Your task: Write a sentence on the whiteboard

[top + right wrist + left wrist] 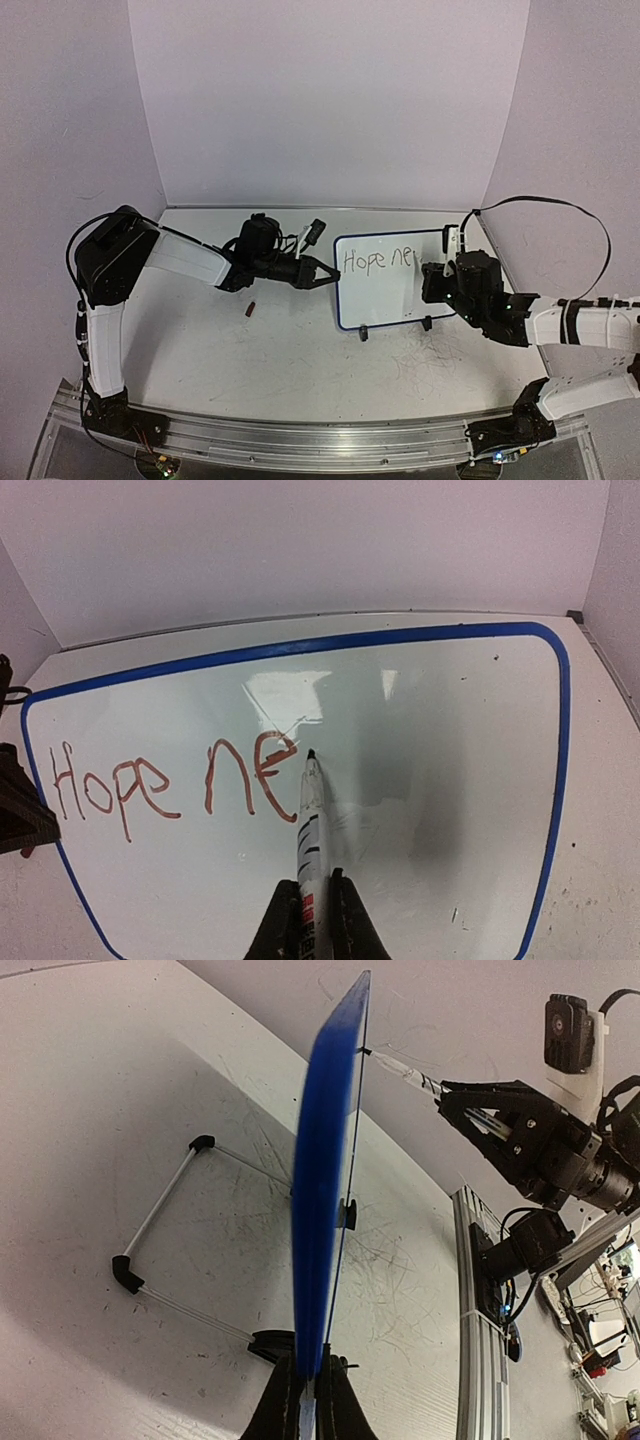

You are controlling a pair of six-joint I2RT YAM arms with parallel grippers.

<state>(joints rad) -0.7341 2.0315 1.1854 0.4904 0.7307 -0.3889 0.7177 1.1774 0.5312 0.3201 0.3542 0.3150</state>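
Currently I see one whiteboard [390,282], blue-framed, standing on two black clip feet [363,335] mid-surface [300,370], its long axis left to right and its face toward the near side. The sentence [170,785] reads "Hope ne" in reddish strokes. My left claw [322,272] is clenched on its left edge. My right claw [312,905] grips one marker [311,815], tip on the board.

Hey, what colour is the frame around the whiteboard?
Blue. The rim of the whiteboard shows it best in the right wrist view.
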